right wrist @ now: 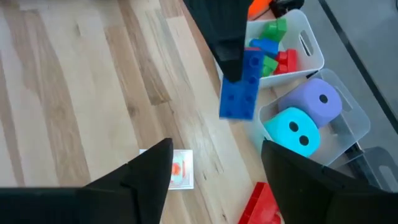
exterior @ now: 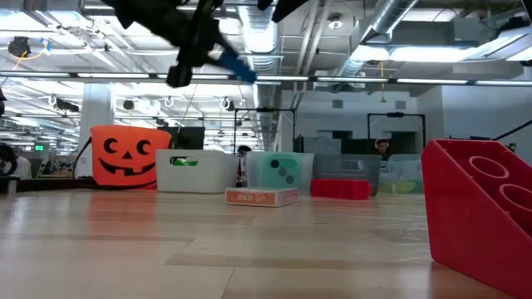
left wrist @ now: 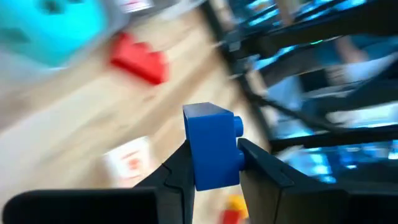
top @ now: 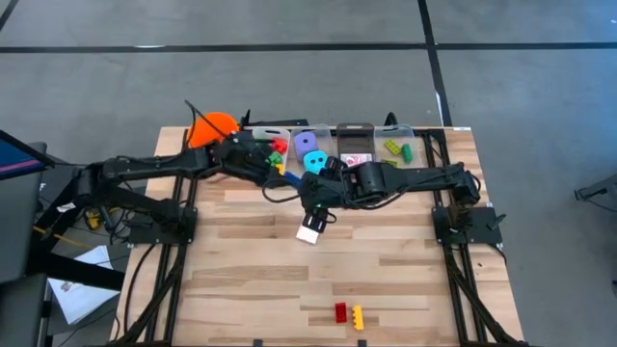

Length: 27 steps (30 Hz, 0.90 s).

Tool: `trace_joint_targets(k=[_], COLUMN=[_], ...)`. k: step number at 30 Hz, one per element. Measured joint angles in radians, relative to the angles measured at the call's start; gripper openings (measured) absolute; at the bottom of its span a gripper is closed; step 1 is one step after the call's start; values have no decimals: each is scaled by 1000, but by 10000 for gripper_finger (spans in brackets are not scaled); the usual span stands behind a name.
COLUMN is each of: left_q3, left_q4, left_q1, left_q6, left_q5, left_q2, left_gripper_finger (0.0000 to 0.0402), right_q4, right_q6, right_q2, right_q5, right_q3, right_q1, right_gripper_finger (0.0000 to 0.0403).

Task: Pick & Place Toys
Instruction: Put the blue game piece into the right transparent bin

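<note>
A blue brick (left wrist: 211, 146) hangs high over the table's far middle, with my left gripper (left wrist: 214, 158) shut on it; the right wrist view shows the blue brick (right wrist: 239, 90) beside the bins. My right gripper (right wrist: 214, 165) stands open above a red-and-white card (right wrist: 180, 169), which lies flat on the wood. A red brick (right wrist: 261, 202) lies next to the card. A teal die (right wrist: 292, 130) and a purple die (right wrist: 318, 99) sit in a clear bin. Green, blue and red bricks lie in a white bin (right wrist: 305, 43). My left gripper pinches the blue brick between its two fingers, which press on the studded top and the underside at one end (left wrist: 202, 177). The rest of the brick sticks out past the fingertips (left wrist: 177, 171). The fingers slant downward. The brick is lifted clear of the table (exterior: 237, 66).
An orange bucket (top: 212, 127) stands at the far left, with a row of bins (top: 352, 135) along the far edge. A red brick (top: 340, 311) and a yellow brick (top: 359, 316) lie near the front edge. Bare wood lies between them and the card (top: 310, 231).
</note>
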Motion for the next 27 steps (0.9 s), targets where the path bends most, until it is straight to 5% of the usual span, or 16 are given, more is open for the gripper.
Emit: trace_joint_targets(k=[6,12,19,27], left_q3=[0,0,0,0], left_q4=[-203,-213,153,579], left_q1=[108,181,170,139], left_q6=[143,202,176,-28], left_q5=[-71,-111,-23,76], left_q2=[-2,-2,16,131], left_gripper_finger=[85,85,85,85], right_q4=[-15,-49,-158,-247], right_q6=[0,0,51,131], right_q2=[-1,0,0,-14], right_q5=[51,128,279,296], right_q3=[45,58,58,57], right_q1=[19,35,51,47], right_gripper_finger=[245,245,245,245])
